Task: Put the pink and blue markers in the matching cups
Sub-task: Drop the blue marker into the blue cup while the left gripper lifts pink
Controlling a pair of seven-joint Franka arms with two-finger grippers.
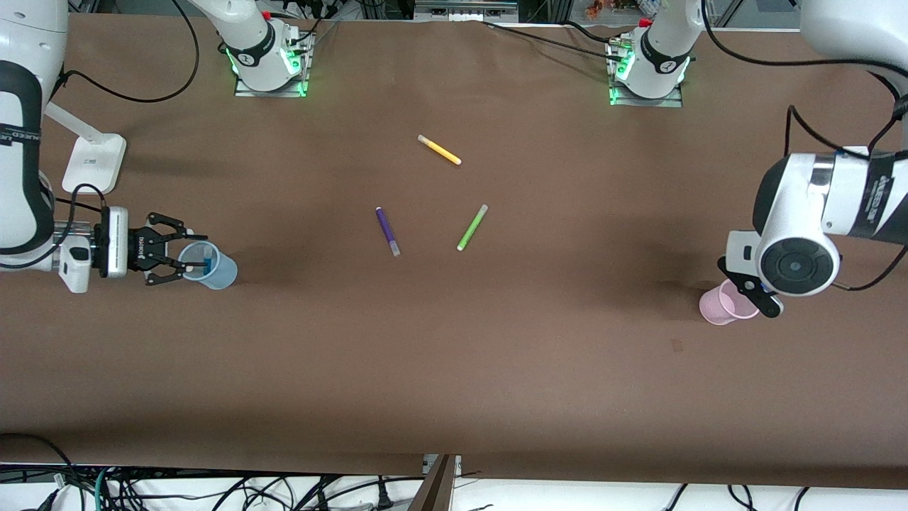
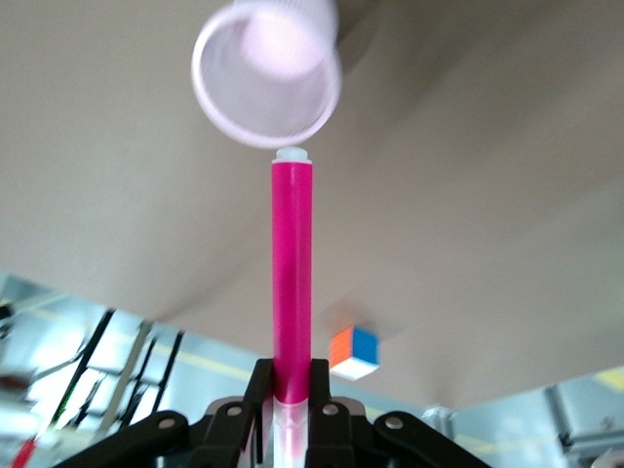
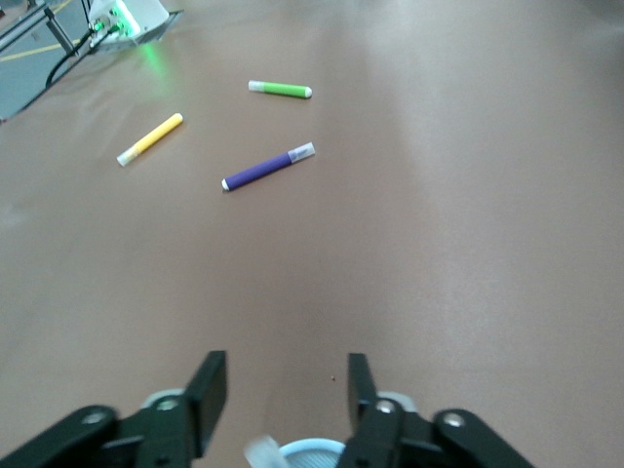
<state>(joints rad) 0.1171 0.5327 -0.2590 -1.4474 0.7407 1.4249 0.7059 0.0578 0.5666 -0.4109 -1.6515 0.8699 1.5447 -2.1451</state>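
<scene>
Two hands at work: my left hand point(image 2: 291, 409) grips the pink marker point(image 2: 292, 273) over the pink cup point(image 1: 722, 304), at the left arm's end of the counter point(image 1: 454, 355). My right hand point(image 1: 186, 257), fingers spread, hovers over the blue cup point(image 1: 213, 268), with the blue marker point(image 1: 207, 266) inside; purple, green and yellow pens lie mid-counter at the cup's two o'clock.

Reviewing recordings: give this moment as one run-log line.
left gripper: shut on pink marker, over pink cup | right gripper: open over blue cup, blue marker inside
</scene>
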